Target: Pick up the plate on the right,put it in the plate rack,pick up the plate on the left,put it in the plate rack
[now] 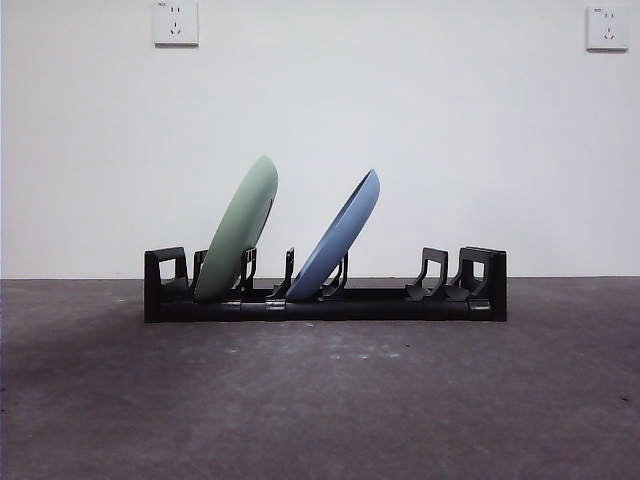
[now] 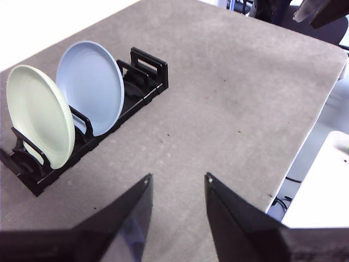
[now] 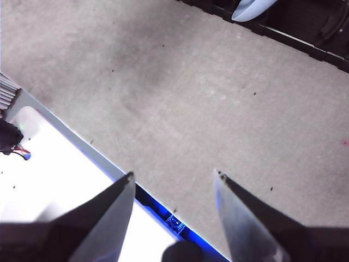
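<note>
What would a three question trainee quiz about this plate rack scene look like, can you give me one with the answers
1. True or false: the green plate and the blue plate both stand in the plate rack.
2. Which plate stands nearer the end of the rack? A. green B. blue C. neither, they lie flat on the table
3. Fill in: the left hand and right hand are both open and hold ____.

Key: 1 true; 2 A; 3 nothing.
</note>
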Action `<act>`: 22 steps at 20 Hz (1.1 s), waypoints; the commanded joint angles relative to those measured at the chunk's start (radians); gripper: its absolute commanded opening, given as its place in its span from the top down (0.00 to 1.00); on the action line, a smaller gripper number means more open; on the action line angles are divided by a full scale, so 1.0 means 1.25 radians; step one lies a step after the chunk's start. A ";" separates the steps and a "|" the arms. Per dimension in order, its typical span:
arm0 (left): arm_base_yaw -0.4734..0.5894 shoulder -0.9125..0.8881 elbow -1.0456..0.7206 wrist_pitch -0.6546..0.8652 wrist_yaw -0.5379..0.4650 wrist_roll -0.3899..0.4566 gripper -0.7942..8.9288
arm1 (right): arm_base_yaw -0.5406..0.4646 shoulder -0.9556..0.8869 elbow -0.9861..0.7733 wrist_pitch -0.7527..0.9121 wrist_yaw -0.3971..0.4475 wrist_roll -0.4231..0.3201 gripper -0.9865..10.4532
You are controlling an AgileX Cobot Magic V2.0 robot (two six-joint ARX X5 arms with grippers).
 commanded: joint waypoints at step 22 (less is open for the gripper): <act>-0.002 0.032 -0.003 0.002 -0.002 -0.005 0.92 | 0.001 -0.001 -0.005 -0.018 0.094 -0.021 0.91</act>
